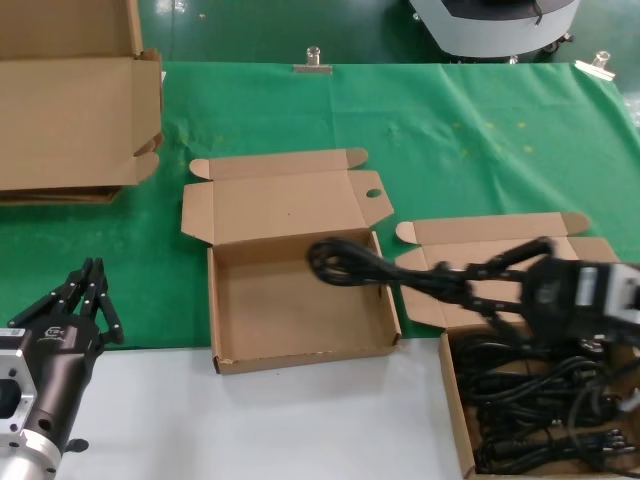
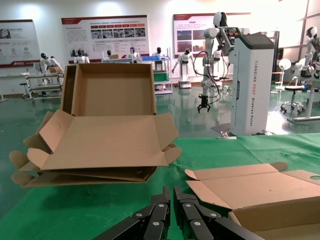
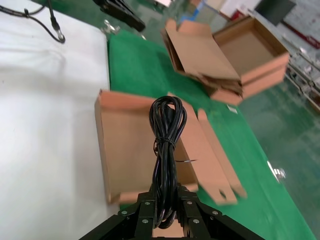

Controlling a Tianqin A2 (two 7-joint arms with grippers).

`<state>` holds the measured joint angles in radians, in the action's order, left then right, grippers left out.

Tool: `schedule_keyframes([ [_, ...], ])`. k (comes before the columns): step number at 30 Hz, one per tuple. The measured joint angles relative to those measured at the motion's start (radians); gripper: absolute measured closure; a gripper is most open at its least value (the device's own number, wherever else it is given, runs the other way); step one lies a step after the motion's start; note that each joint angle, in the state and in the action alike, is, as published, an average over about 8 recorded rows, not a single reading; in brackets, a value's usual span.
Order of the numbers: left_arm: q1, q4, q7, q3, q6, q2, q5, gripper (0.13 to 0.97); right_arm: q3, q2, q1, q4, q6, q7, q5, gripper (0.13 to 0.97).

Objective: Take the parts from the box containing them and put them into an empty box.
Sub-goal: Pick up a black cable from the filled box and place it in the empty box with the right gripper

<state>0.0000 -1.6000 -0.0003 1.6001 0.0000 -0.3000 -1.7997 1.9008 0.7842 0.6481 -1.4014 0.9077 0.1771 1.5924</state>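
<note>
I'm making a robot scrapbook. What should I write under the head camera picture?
Right gripper carries a bundled black cable over the empty box.

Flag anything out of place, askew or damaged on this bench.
Nothing stands out. The right pincer holds a coiled cable over the empty box. More cables lie in the full box. The left pincer waits at the near left.

R gripper (image 1: 470,290) clamped, arm extended L; L gripper (image 1: 85,295) parked, fingers together.
</note>
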Motion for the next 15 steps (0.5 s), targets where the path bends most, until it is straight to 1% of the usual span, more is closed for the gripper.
schedule_keyframes([
  [8,0.0,0.0,0.0,0.0,0.0,0.0,0.0,0.925,0.094,-0.143,0.06,0.034,-0.046,0.002,-0.092,0.885],
  [15,0.0,0.0,0.0,0.0,0.0,0.0,0.0,0.925,0.152,-0.247,0.113,0.146,-0.083,0.028,-0.155,0.886],
])
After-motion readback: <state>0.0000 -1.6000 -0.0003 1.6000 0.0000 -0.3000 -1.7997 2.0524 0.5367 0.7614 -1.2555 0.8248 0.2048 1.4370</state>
